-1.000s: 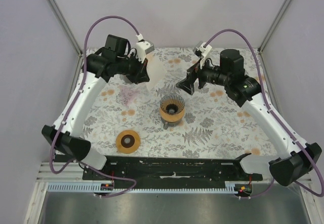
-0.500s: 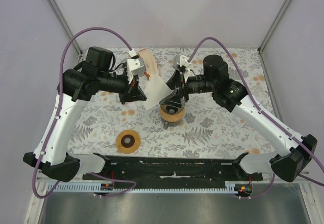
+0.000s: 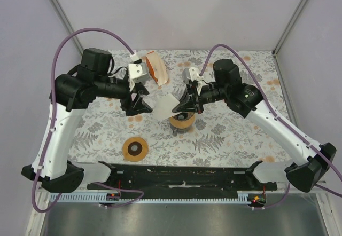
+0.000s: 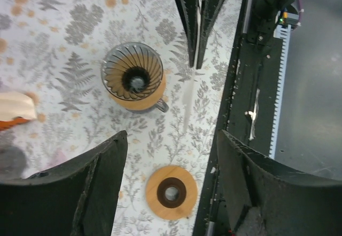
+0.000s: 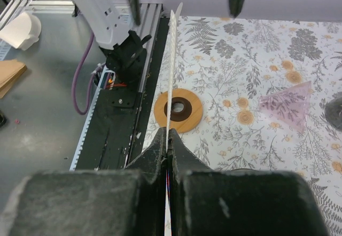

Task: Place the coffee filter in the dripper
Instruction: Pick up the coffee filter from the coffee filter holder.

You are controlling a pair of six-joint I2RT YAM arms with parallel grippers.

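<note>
Coffee filter [image 3: 165, 107] hangs flat and folded, pinched at one edge by the right hand [image 5: 168, 134], which is pressed together on the paper. The left hand [image 4: 172, 137] stands spread beside it and holds nothing. The dripper [image 4: 133, 78] sits on the worktop [image 3: 224, 134], close under the right hand. To do this well, I think the paper should be opened into a cone and lowered point first. A wooden ring [image 4: 171, 192] lies well apart. The left hand, so near the paper, may be in the way.

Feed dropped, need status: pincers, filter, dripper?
Left pincer open, empty. Right pincer shut on coffee filter. Dripper empty, filter not in yet; nothing blocking.
</note>
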